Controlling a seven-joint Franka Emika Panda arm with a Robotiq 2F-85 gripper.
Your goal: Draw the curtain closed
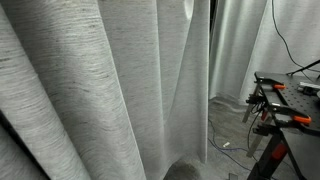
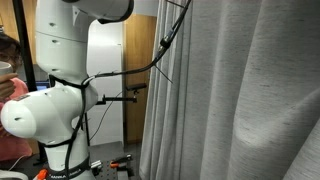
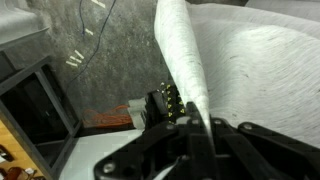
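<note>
The curtain is a huge light grey woven drape with deep vertical folds. It fills most of an exterior view and the right half of another. In the wrist view a narrow fold of the curtain runs down between my black fingers. My gripper is shut on that fold. The gripper itself is hidden behind the fabric in one exterior view and out of frame in the other. The white arm stands left of the curtain.
Paler white drapes hang farther back. A black table with orange clamps stands at the right. Cables lie on the floor. A person's arm is beside the robot base. A dark cabinet is below.
</note>
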